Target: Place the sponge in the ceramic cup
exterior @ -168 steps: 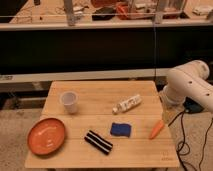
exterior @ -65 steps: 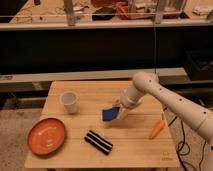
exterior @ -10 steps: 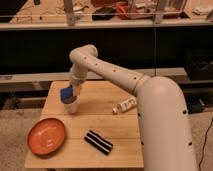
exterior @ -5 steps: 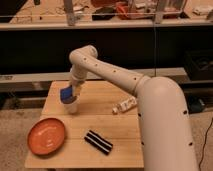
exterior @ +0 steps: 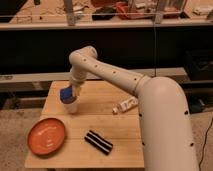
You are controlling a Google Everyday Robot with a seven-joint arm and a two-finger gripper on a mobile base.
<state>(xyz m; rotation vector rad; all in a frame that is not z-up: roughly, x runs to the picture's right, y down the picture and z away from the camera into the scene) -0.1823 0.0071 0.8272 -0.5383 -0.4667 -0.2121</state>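
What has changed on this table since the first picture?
The gripper took the sponge from mid-table and carried it left to the cup; it now sits at the rim, the gripper close beside it. Whether it is still held is unclear. The plate, striped block and bottle stayed put.

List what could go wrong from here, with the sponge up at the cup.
1. The sponge is at the rim of the ceramic cup and looks off-centre and nearly as wide as the mouth. It may perch on the rim or slide off outside rather than drop in.
2. The gripper is right above the cup, so a sideways pull-away could tip it.
3. The white bottle lies close beside the forearm and could get knocked during retreat.
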